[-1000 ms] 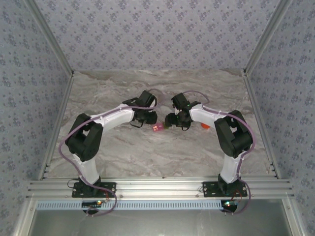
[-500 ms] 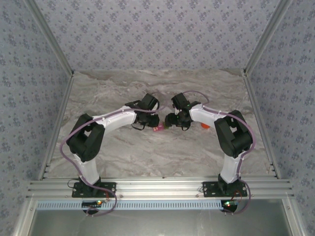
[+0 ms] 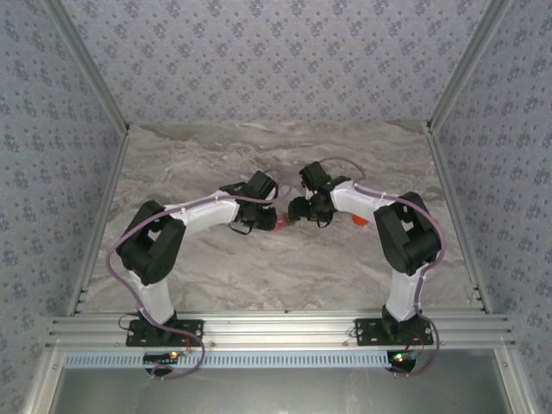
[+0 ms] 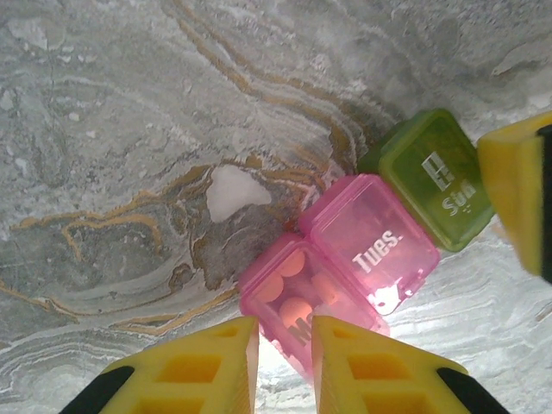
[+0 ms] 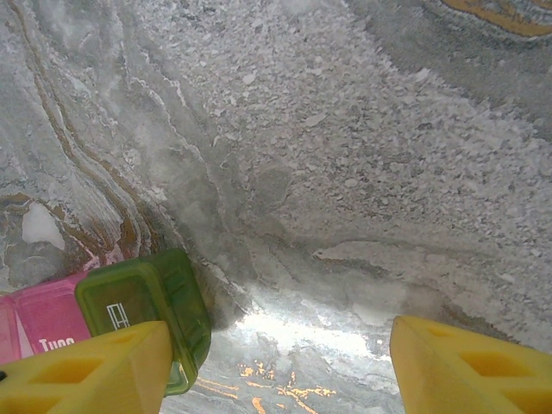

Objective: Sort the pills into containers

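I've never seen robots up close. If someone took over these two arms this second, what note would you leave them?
Left pincer: slightly open, tips right at the pink Mon compartment, nothing seen between them.
Right pincer: open, one finger beside the green Sun compartment.
Pill box: on the marble table, between the two pincers; all three lids look closed.
Done: pills show through the Mon lid.
Left: the Tues compartment looks empty, Sun is too dark to tell; check both.
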Tool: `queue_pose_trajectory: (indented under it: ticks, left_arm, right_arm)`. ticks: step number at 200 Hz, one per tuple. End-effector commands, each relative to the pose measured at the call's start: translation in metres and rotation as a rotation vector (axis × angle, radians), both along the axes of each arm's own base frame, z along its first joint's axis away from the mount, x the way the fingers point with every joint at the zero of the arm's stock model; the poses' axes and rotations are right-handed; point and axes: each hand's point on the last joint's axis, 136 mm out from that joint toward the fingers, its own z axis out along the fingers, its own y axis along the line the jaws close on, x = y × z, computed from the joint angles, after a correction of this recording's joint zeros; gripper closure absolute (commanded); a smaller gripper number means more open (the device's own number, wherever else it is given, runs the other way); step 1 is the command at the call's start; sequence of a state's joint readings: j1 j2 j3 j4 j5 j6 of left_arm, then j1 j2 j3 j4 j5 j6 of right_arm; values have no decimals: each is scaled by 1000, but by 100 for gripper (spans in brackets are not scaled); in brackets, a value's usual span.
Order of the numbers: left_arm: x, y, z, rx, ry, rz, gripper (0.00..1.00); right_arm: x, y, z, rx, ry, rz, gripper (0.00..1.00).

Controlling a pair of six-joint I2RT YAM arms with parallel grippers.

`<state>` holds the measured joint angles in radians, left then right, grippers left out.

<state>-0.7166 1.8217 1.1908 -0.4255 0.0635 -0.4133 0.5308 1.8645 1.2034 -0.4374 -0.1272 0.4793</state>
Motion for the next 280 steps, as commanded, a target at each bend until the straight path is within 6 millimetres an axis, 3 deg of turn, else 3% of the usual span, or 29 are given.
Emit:
queue_pose_trajectory:
  ticks: [1, 81, 280]
  left_arm:
    - [-8, -1, 14, -21, -20, -8, 77]
    - [-10, -3, 10, 8, -19, -32, 78]
    - [-23, -5, -28, 193, 12, -125, 78]
  right_arm:
    - [-3, -4, -7, -43, 23, -4, 30]
    - [-6, -5, -10, -47, 29, -4, 30]
    - [-7, -5, -10, -46, 33, -1, 31]
